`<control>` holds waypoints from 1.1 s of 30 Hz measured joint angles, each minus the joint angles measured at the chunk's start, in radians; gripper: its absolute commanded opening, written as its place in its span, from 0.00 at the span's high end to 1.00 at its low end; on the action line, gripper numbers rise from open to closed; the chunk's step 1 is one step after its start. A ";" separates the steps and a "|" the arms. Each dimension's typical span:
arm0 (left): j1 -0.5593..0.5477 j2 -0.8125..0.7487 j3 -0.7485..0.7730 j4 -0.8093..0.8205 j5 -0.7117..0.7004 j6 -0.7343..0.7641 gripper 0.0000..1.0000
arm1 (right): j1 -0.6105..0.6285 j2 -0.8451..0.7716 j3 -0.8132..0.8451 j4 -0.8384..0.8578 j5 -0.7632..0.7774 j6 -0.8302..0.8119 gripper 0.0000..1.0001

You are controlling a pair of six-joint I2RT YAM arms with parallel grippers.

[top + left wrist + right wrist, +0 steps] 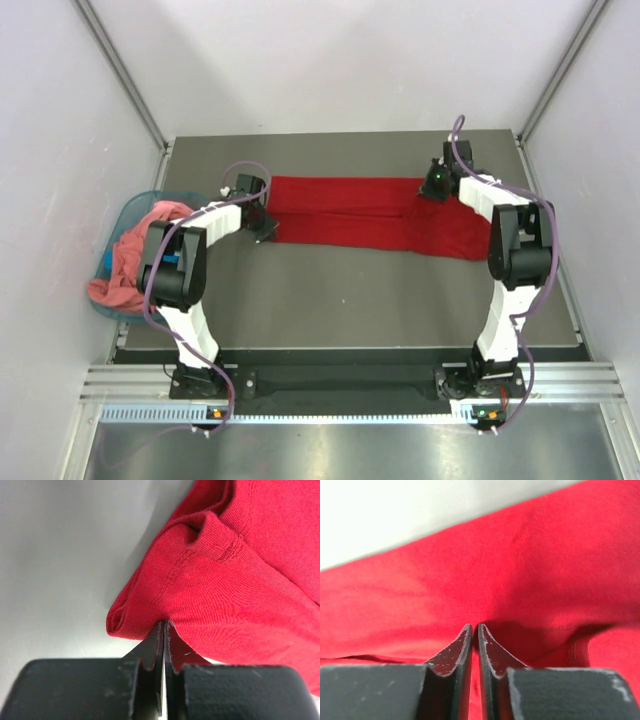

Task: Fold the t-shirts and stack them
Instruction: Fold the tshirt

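Inside both tight jaws, opposite ends of red t-shirt (350, 212).

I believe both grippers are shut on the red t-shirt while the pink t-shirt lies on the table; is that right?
Not quite: in the top view the pink t-shirt lies in the teal basket. Left gripper and right gripper are shut on the red t-shirt.

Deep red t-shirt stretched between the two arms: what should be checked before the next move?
1. The left gripper pinches the hem of the deep red cloth t-shirt: ok.
2. The right gripper is shut on its other end: ok.
3. Shirt flat on the grey table: not ok, creased by the right gripper.
4. The salmon-pink t-shirt is clear of the fold path: ok, draped in the teal plastic basket.
5. Layers held by each gripper: cannot tell.
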 measured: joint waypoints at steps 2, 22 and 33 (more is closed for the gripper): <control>-0.006 0.000 0.000 -0.001 -0.010 0.000 1.00 | 0.000 0.024 0.014 0.003 -0.017 -0.019 0.85; -0.033 -0.003 0.006 -0.011 -0.064 -0.003 1.00 | 0.001 -0.021 0.093 -0.167 0.127 0.042 0.67; -0.037 -0.010 -0.003 -0.007 -0.075 -0.008 1.00 | 0.013 -0.021 0.030 -0.132 0.147 0.129 0.72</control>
